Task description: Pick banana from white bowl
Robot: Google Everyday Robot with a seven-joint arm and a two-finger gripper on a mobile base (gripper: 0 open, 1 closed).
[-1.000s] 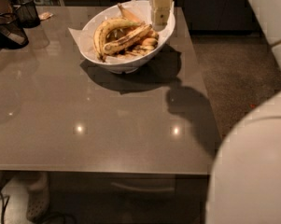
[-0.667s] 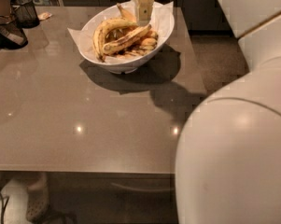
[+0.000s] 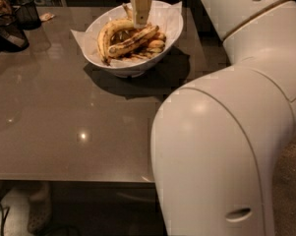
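Nearest the camera, the robot's white arm point(image 3: 221, 146) fills the right foreground, its links rising toward the top edge. Beyond it lies the grey table point(image 3: 64, 117), and on its far part stands the white bowl point(image 3: 137, 67), lined with crinkled paper point(image 3: 173, 14). The banana point(image 3: 133, 40), long, nearly straight and brown-streaked, lies on top of the heap in the bowl, running from lower left to upper right. An arched, cleaner yellow banana point(image 3: 107, 32) curves beside it on the left, and stubby pieces point(image 3: 156, 44) sit by its right end. The gripper point(image 3: 140, 16) hangs upright over the bowl's far half, its tip at or just above the banana's upper end; whether it is open or closed cannot be told from this angle. Judged step: descent to grasp. Done well, the grip would span the banana across its width, nearer mid-length than the tip, sparing the arched neighbour and the paper, followed by a straight lift. A black mesh cup point(image 3: 27, 11) stands at far left.
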